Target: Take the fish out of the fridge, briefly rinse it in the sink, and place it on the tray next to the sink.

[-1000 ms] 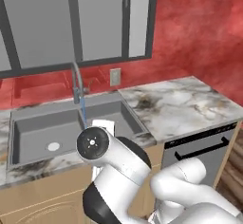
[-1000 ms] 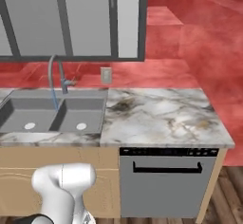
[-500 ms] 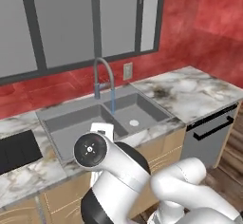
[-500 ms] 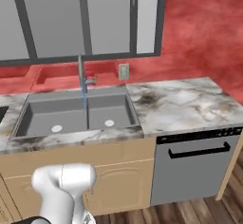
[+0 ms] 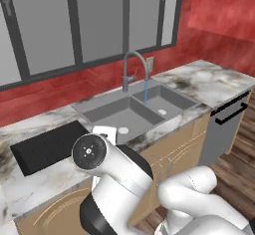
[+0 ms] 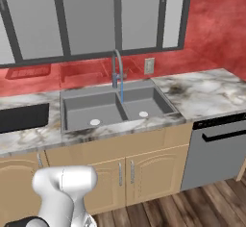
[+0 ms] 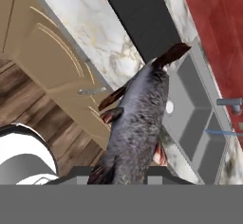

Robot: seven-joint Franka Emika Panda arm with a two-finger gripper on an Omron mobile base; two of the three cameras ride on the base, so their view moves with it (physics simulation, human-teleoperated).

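Note:
In the hand view the dark-grey fish point(image 7: 137, 123), with reddish fins and a thin tail, stands up between my gripper's point(image 7: 121, 173) fingers, which are shut on its lower body. Beyond it lie the marble counter, the black tray point(image 7: 137, 14) and the grey two-basin sink point(image 7: 190, 118). From the base, the sink point(image 5: 134, 112) point(image 6: 115, 108) sits ahead with its curved faucet point(image 5: 134, 64) point(image 6: 116, 67) running a thin blue stream into the right basin. The tray point(image 5: 50, 144) point(image 6: 21, 116) lies on the counter just left of the sink. The fridge is out of view.
A grey-fronted dishwasher point(image 5: 226, 124) point(image 6: 221, 144) stands right of the sink under the marble counter point(image 6: 202, 94). Tan cabinet doors point(image 6: 129, 173) run below the sink. Grey window panes and a red wall rise behind. My arm's white elbow point(image 5: 89, 152) blocks the near counter edge.
The whole picture has shifted: the base has moved left along the counter, so the sink slid right and the black tray came into view. The gripper stays shut.

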